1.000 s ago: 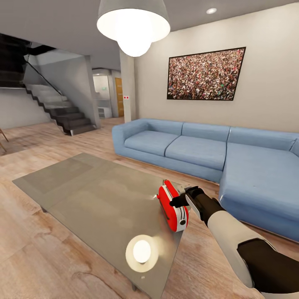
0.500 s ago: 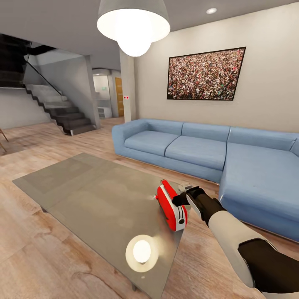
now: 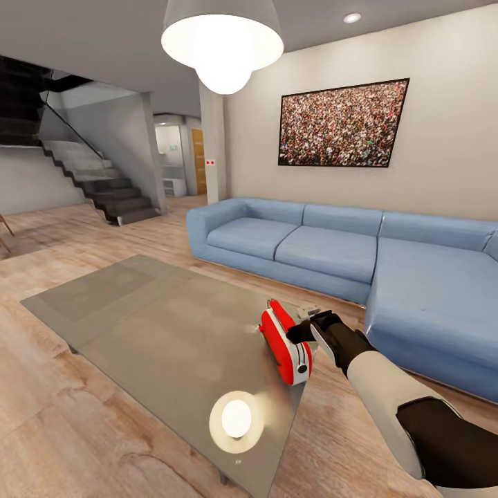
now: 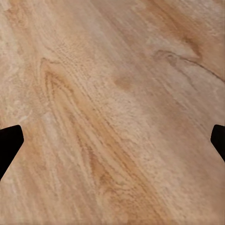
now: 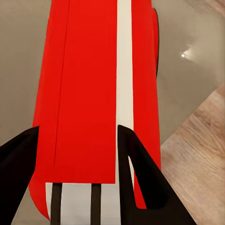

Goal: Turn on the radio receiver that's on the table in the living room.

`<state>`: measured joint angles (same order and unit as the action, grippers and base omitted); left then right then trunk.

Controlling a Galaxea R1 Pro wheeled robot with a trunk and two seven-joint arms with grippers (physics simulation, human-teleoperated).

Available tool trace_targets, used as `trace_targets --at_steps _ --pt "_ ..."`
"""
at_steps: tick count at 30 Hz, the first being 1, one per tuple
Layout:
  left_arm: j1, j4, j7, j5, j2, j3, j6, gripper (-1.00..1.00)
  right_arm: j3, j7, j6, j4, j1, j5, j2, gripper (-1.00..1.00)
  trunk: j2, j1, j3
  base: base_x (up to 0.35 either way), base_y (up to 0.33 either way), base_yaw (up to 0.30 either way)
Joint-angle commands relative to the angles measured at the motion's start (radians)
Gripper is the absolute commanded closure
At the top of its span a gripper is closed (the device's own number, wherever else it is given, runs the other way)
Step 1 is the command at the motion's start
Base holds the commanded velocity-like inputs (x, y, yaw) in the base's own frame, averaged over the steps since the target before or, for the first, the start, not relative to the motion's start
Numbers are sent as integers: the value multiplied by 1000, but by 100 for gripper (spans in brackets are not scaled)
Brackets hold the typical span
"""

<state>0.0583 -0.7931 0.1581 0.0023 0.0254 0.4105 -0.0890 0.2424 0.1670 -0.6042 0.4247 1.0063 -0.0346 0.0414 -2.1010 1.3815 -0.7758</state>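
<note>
from the head view: radio receiver (image 3: 285, 343) standing near the right-hand edge of the glossy tabletop (image 3: 138, 318), close to the corner nearest the blue sofa (image 3: 360, 270), lamp glare reflected in the glass just in front of it. right claw (image 3: 299, 333) pressed up against the radio's near side, dark fingers touching or very nearly touching the red shell; from here, hard to tell whether spread or pinched. looks like a small, rigid plastic box, probably light, so likely to skid on that slick glass under a sideways shove, and sitting close enough to the edge for that to matter. over to the left wrist view: just light wood floor (image 4: 112, 108) below, two dark fingertips (image 4: 9, 143) at opposite margins, so left claw (image 4: 112, 140) spread wide and holding nothing, well clear of the job. now the right wrist view: red casing with a white stripe (image 5: 93, 93) right under the camera, grey glass either side, wood floor past the edge. right claw's fingertips (image 5: 136, 178) set apart and straddling part of the body, one on the red face, one beside the stripe, open rather than clamped. smooth, hard, rounded shell, little to grip; best bet a gentle press on the switch or dial, not a squeeze, with the box steadied against sliding.
</note>
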Motion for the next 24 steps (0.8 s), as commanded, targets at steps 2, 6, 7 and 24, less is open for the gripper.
trace_targets --at_steps 2,6,7,24 --pt "0 0 0 -1 7 2 0 -100 0 0 0 0 0 2 0 100 0 0 0 0 0 0" --pt "0 0 0 -1 8 2 0 -100 0 0 0 0 0 1 0 100 0 0 0 0 0 0" --pt "0 0 0 -1 8 2 0 -100 -1 0 0 0 0 1 0 100 0 0 0 0 0 0" --pt "0 3 0 -1 10 5 0 -100 0 0 0 0 0 1 0 100 112 -61 50 0 0 0"
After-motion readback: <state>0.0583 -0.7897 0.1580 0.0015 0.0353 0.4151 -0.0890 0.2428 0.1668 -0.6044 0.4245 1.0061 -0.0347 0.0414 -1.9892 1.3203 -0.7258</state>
